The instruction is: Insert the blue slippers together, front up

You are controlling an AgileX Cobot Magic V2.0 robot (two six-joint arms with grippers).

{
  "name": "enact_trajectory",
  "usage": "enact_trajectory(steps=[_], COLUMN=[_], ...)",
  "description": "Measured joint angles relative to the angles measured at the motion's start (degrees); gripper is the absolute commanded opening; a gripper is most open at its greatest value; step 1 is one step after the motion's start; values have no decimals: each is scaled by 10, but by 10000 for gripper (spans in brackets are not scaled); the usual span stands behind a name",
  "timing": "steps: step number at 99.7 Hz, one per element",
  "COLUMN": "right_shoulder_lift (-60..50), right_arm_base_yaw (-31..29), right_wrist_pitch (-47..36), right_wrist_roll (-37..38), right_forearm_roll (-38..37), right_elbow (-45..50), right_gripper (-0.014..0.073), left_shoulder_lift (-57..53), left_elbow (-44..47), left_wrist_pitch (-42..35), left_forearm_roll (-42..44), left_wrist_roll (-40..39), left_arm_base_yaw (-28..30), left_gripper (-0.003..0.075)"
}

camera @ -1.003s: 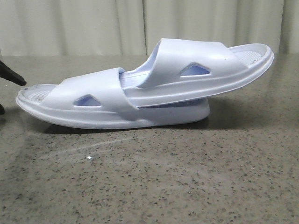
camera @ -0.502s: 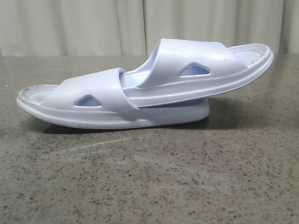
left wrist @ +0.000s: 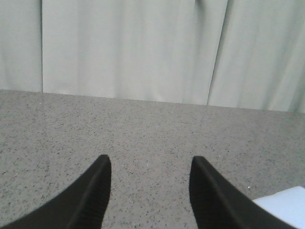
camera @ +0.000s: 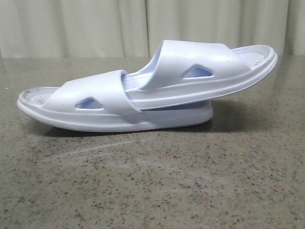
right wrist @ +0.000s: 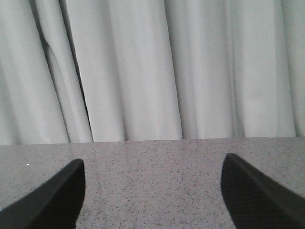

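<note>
Two pale blue-white slippers lie nested on the speckled grey table in the front view. The lower slipper (camera: 95, 102) rests flat. The upper slipper (camera: 205, 71) has one end pushed under the lower one's strap, and its other end tilts up to the right. Neither gripper shows in the front view. My left gripper (left wrist: 150, 164) is open and empty over bare table, with a corner of a slipper (left wrist: 283, 207) beside its right finger. My right gripper (right wrist: 152, 167) is wide open and empty above bare table.
The speckled grey stone table (camera: 152, 181) stretches out in front of the slippers. Pale pleated curtains (camera: 95, 24) hang behind its far edge and also fill the back of both wrist views.
A dark gripper tip at the front view's left edge one second ago has left the view. The upper slipper has settled very slightly. The lower slipper stays put.
</note>
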Motion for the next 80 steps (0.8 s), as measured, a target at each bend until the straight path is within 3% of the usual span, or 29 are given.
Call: enact_trajectory(steps=[30, 38, 48, 62, 74, 80], right_shoulder_lift=[-69, -69, -69, -69, -69, -69], right_arm_base_yaw=[0, 0, 0, 0, 0, 0], right_wrist_pitch=[26, 27, 18, 6, 5, 5], right_wrist_roll=[0, 0, -1, -1, -1, -1], right_forearm_roll=[-2, -2, -2, -2, -2, -2], right_elbow=[80, 84, 84, 84, 84, 84], right_gripper=[507, 484, 363, 96, -99, -107], left_shoulder_lift=[-21, -21, -21, -21, -21, -21], left_elbow=[64, 64, 64, 64, 64, 64], left_wrist_pitch=[-2, -2, -2, -2, -2, -2], left_forearm_roll=[3, 3, 3, 3, 4, 4], left_wrist_roll=[1, 1, 1, 1, 1, 1], left_arm_base_yaw=[0, 0, 0, 0, 0, 0], left_gripper=[328, 290, 190, 15, 16, 16])
